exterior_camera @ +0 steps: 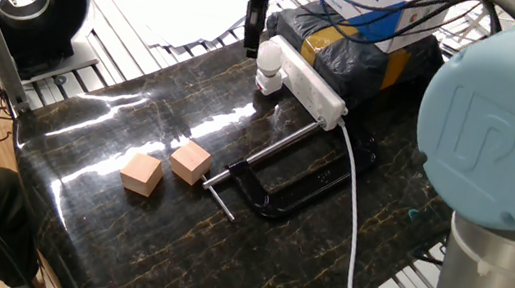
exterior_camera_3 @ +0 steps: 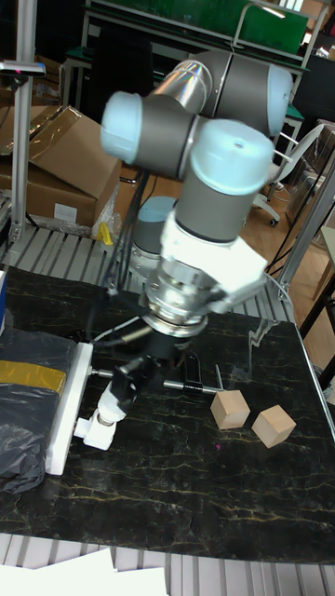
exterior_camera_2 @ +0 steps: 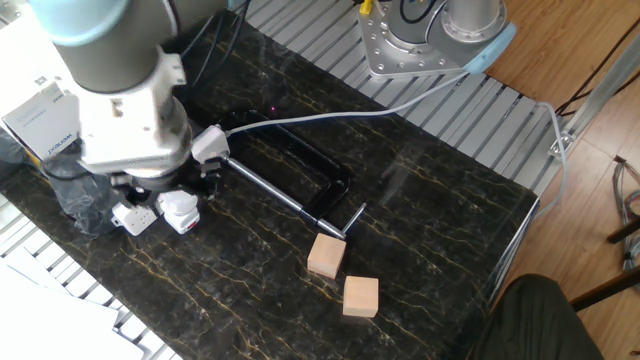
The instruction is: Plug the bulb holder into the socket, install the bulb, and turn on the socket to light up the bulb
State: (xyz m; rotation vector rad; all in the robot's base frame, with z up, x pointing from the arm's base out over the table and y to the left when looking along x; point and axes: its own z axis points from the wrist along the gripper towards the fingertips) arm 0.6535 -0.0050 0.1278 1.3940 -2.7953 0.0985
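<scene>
Gripper point(exterior_camera: 250, 40) hangs top centre of one fixed view, just above and left of the bulb point(exterior_camera: 270, 57); holds nothing, jaw gap can't tell. Bulb sits in the holder point(exterior_camera: 267, 84), plugged at the near end of the socket point(exterior_camera: 311, 83). Plug-in & bulb fitting look done; bulb unlit, so switching on is left.

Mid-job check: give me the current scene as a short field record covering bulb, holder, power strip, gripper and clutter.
bulb: small white globe bulb seated on the holder, unlit
holder: small white cube-shaped bulb holder plugged in at the strip's end
socket: long white power strip with thick white cable
gripper: two-finger gripper just beside the bulb, clear of it; opening unclear
clutter: two tan wooden cubes, black clamp
</scene>
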